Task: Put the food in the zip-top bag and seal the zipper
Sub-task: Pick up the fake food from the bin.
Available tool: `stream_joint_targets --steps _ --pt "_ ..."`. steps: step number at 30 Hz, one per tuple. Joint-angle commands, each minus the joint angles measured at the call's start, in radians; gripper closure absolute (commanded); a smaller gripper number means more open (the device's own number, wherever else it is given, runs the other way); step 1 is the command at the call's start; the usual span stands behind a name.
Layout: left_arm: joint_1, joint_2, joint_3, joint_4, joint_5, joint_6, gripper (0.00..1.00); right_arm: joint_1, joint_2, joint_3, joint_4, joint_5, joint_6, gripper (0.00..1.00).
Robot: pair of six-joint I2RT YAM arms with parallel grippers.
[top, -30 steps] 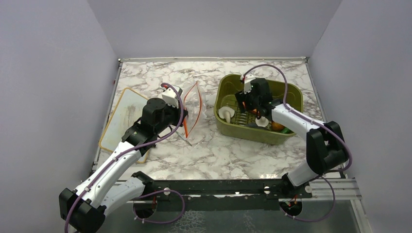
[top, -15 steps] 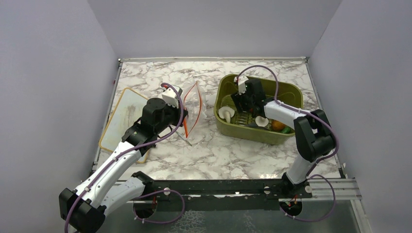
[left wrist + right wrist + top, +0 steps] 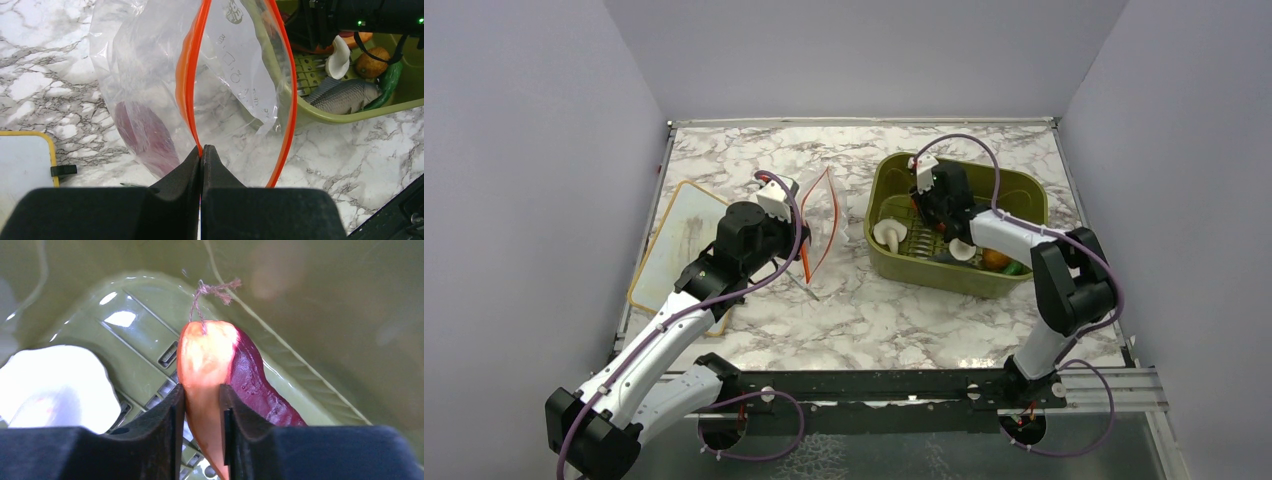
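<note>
Left gripper (image 3: 201,150): jaws closed flat on the red-orange zipper strip (image 3: 186,85) of the clear crinkly plastic zip-top bag (image 3: 145,55), pinching one side of the mouth right at the tips. The bag stands up ahead of the jaws with its mouth gaping and unsealed. The strip's other side bows out to the right of the tips. A dark red-purple piece (image 3: 145,137) shows through the plastic just ahead-left of the jaws. We cannot tell whether it is inside the bag or behind it.

Right gripper (image 3: 202,410): down in the olive-green plastic tub (image 3: 310,315), jaws clamped on a long orange sausage, one finger on each side. The sausage sticks out past the tips, with a frayed string at its far end. We cannot tell if it is off the tub floor. A white toy mushroom (image 3: 55,385) lies just left of these jaws.

In the tub, ahead-right of the left jaws, we see a grey toy fish (image 3: 345,95), a small round orange piece (image 3: 372,55) and a green bit (image 3: 387,85).

A tan-rimmed white board (image 3: 674,235) lies left of the left jaws on the marble table (image 3: 874,310).
</note>
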Motion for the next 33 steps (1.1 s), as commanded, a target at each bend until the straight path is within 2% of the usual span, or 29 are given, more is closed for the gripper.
stream_joint_targets --steps 1,4,8,23,33 --pt "0.004 -0.011 -0.015 0.027 -0.018 0.001 1.00 0.003 -0.091 -0.018 0.032 0.022 0.026 0.76" --pt "0.004 -0.011 -0.015 0.025 -0.020 0.001 1.00 0.003 -0.120 -0.002 -0.001 0.019 0.044 0.82" --pt "0.005 -0.013 -0.017 0.024 -0.026 0.003 1.00 0.003 -0.171 -0.017 0.001 -0.013 0.063 0.85" --pt "0.004 -0.008 -0.015 0.024 -0.028 0.003 1.00 0.018 -0.383 -0.027 -0.044 -0.185 0.120 0.86" --pt "0.004 0.000 -0.016 0.023 -0.013 0.000 1.00 0.032 -0.523 -0.076 0.021 -0.326 0.212 0.88"
